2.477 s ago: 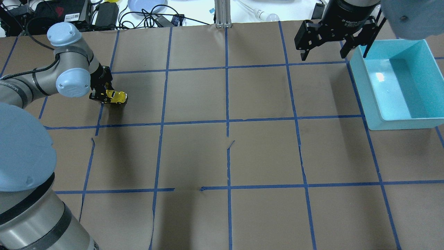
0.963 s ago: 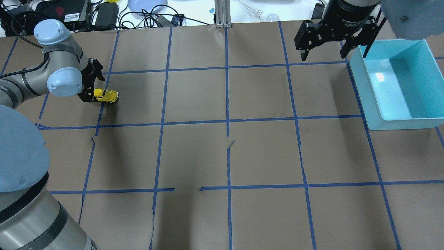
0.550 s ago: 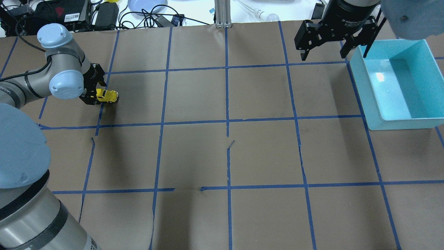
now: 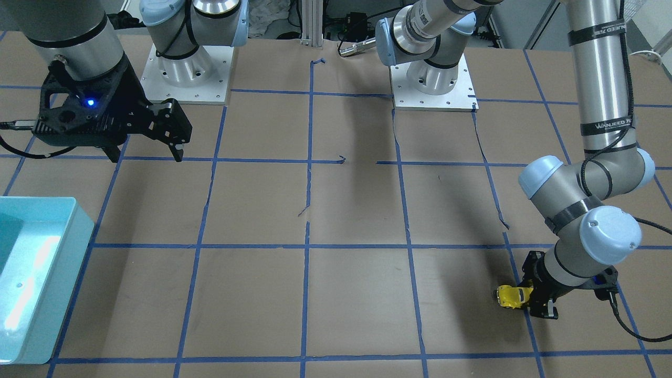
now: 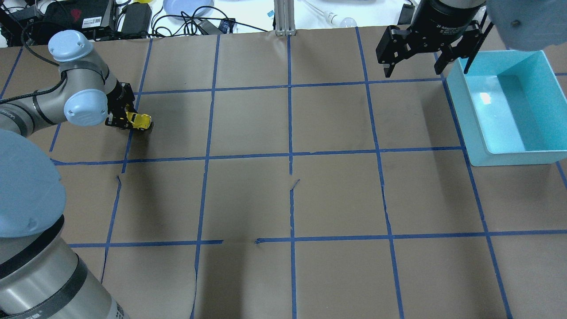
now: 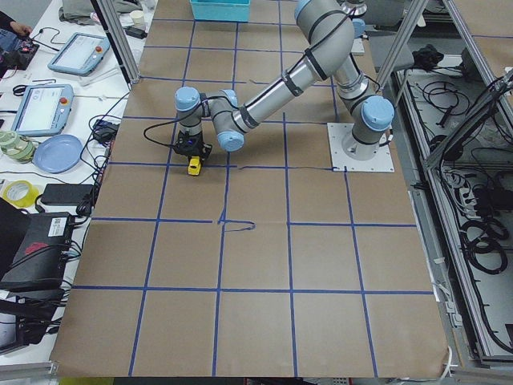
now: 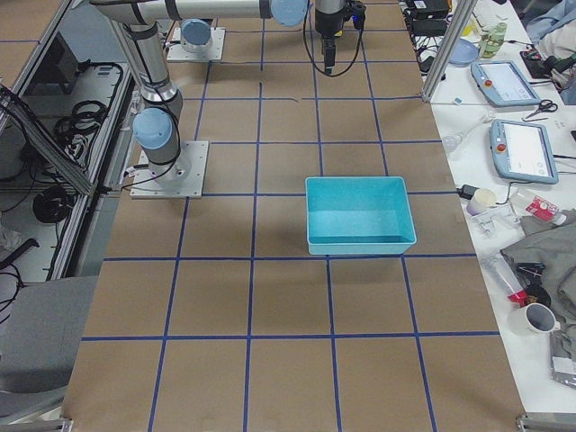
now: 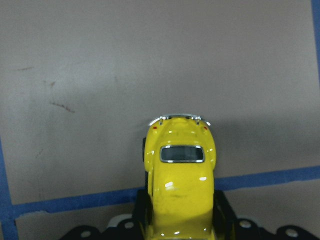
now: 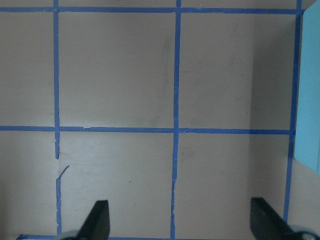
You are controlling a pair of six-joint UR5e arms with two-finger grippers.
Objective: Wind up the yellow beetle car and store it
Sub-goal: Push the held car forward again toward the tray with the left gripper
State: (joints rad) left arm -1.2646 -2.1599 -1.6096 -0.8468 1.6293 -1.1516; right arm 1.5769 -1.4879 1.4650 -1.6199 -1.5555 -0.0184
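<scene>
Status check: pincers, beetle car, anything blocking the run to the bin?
Left pincer shut on yellow beetle car, low over the paper. Right pincer open, empty, beside teal bin. Nothing between car and bin.

The yellow beetle car [image 5: 139, 120] is a small, glossy, rounded toy with a dark window and a silver bumper. It stands upright on its wheels on the brown counter [image 5: 248, 124], far out on the robot's left side, astride a blue tape line [image 8: 270, 176]. The left end effector [image 5: 125, 118] clasps its near end; the bumper end, with two small red lights, points away
</scene>
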